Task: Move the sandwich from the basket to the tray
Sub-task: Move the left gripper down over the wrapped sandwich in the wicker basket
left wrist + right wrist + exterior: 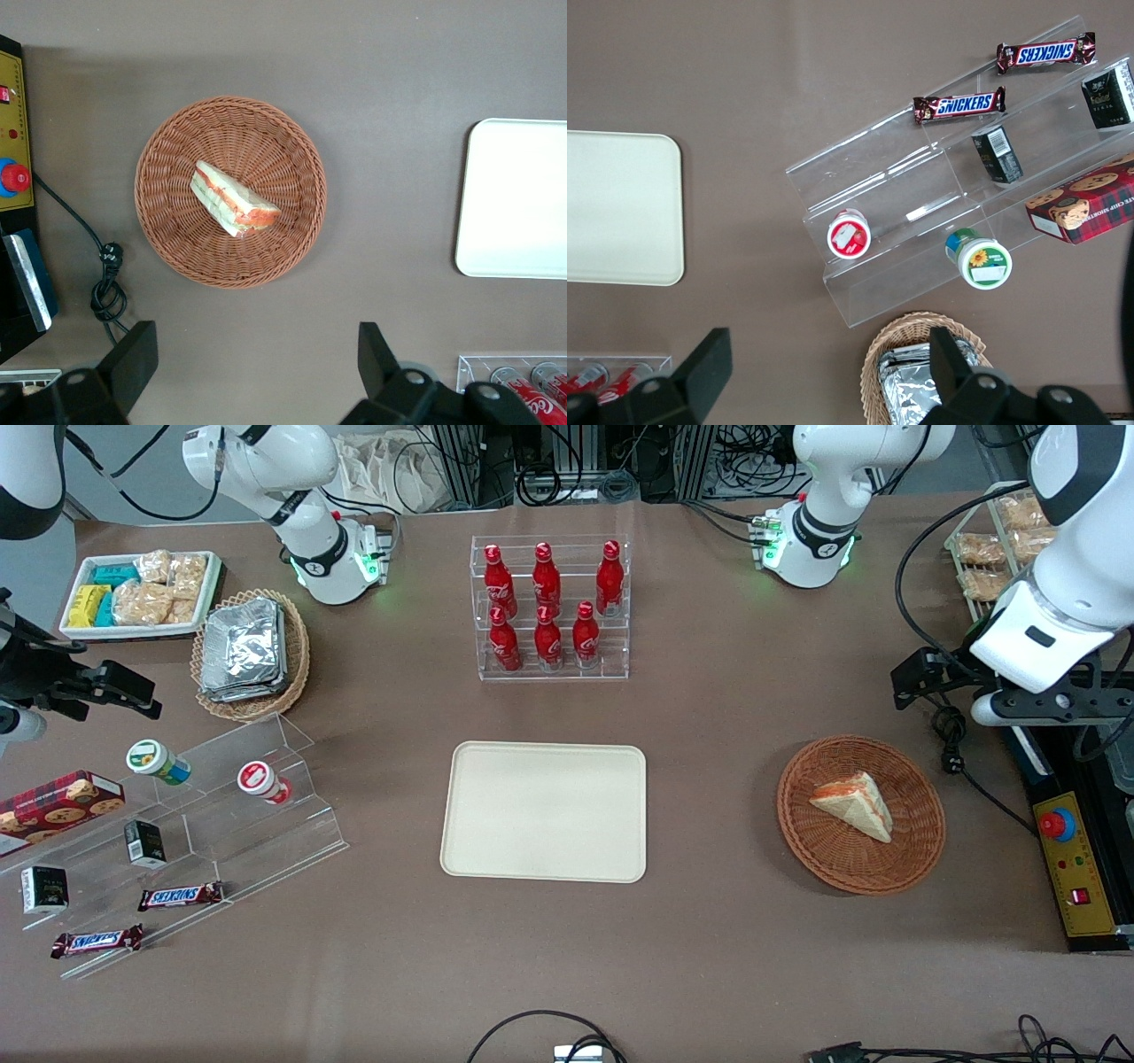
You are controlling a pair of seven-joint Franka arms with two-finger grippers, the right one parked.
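Cables (540, 1036) lie at the tabletop (726, 957) edge nearest the front camera. Two chocolate bars (97, 941) rest on a clear stepped stand (221, 815) toward the parked arm's end, along with two small dark boxes (144, 843), two round tubs (158, 762) and a red biscuit box (58, 804).

Tray (545, 810): flat, cream-coloured, sits at mid-tabletop, nothing on it. Its rounded edge also shows in the left wrist view (518, 199).

Basket (861, 813): round, brown wicker, stands toward the working arm's end, well apart from the tray. Sandwich (852, 804): lies inside the basket, near its centre, resting on the weave; orange-red filling is visible along one edge. The left wrist view confirms this, with the sandwich (232, 198) in the middle of the basket (230, 190).

Claw (252, 367): hangs high above the tabletop, looking down on the basket, clear of both basket and sandwich. Its two fingers (133, 359) are spread wide apart and grip nothing. In the front view the claw's fingers are partly in sight.

Farther from the front camera than the tray, a clear rack (551, 607) holds six red bottles (547, 580). A paler basket (252, 654) with foil packets and a white snack tray (142, 593) sit toward the parked arm's end.
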